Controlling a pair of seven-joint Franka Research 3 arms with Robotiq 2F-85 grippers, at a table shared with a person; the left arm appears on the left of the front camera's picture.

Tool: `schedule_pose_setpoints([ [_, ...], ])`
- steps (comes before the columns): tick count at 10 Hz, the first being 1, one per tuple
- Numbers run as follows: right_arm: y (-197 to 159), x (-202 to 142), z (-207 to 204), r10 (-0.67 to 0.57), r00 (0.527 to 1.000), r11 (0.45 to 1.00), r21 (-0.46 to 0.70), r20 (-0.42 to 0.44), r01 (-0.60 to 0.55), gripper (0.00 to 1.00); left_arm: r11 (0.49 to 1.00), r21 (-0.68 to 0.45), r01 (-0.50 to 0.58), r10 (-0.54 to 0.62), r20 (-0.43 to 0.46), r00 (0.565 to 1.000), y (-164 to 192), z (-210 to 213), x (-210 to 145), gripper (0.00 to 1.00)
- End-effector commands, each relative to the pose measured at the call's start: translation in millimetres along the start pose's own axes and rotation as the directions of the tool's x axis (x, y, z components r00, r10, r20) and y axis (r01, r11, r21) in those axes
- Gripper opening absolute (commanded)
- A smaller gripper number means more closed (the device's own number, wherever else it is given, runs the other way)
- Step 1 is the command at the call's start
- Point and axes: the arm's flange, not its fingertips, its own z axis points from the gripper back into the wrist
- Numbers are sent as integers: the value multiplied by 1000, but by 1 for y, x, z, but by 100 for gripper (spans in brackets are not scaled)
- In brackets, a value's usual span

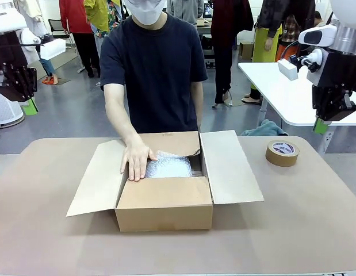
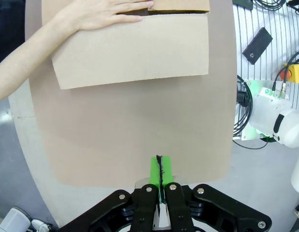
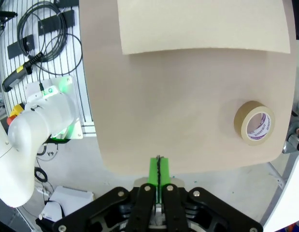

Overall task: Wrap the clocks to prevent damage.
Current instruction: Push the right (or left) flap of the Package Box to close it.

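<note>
An open cardboard box (image 1: 164, 204) stands mid-table. Inside it lies a bundle of bubble wrap (image 1: 171, 168); the clocks are hidden. The person's hand (image 1: 136, 158) rests on the box's left edge, beside the bundle. My left gripper (image 1: 29, 106) hangs shut and holding nothing, high above the table's left edge, far from the box. My right gripper (image 1: 320, 126) hangs shut above the right edge. In the left wrist view the shut green pads (image 2: 160, 162) point down at the table, with the box flap (image 2: 130, 53) and the hand (image 2: 106, 12) farther off.
A roll of brown tape (image 1: 282, 153) lies flat at the table's right, also seen as the tape roll (image 3: 254, 122) beside my right gripper (image 3: 158, 162). The box's side flaps (image 1: 229, 167) spread outward. People stand behind a white table (image 1: 275, 86).
</note>
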Motion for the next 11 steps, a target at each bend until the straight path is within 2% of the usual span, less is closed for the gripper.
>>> schedule_pose_setpoints([
  [1, -52, -40, -31, 37, 977, 996, 71, 210, -53, 1, 1000, -6, 2, -2, 5, 1000, -1, 3, -2, 0],
  [2, -75, -59, -54, 35, 945, 994, 87, 326, -67, 1, 1000, -6, 2, -2, 5, 1000, -1, 3, -2, 0],
  [3, -90, -77, -71, -3, 893, 995, 95, 450, -45, 1, 1000, -6, 2, -2, 5, 1000, -1, 3, -2, 0],
  [4, -96, -91, -86, 12, 830, 995, 76, 558, -66, 1, 1000, -6, 2, -2, 5, 1000, -1, 3, -2, 0],
  [5, -102, -102, -104, 31, 771, 995, 57, 636, -86, 1, 1000, -6, 2, -2, 5, 1000, -1, 3, -2, 0],
  [6, -103, -109, -123, 37, 736, 999, 3, 676, -53, 1, 1000, -6, 2, -2, 5, 1000, -1, 3, -2, 0],
  [7, -104, -108, -137, 14, 730, 1000, 0, 683, -19, 1, 1000, -6, 2, -2, 5, 1000, -1, 3, -2, 0],
  [8, -106, -104, -143, -23, 749, 999, 33, 662, 1, 1, 1000, -6, 2, -2, 5, 1000, -1, 3, -2, 0],
  [9, -106, -100, -138, -36, 797, 999, 40, 603, 14, 1, 1000, -6, 2, -2, 5, 1000, -1, 3, -2, 0],
  [10, -105, -113, -138, -11, 738, 1000, 21, 675, -5, 1, 1000, -6, 2, -2, 5, 1000, -1, 3, -2, 0],
  [11, -105, -113, -138, -11, 738, 1000, 21, 675, -5, 1, 1000, -6, 2, -2, 5, 1000, -1, 3, -2, 0],
])
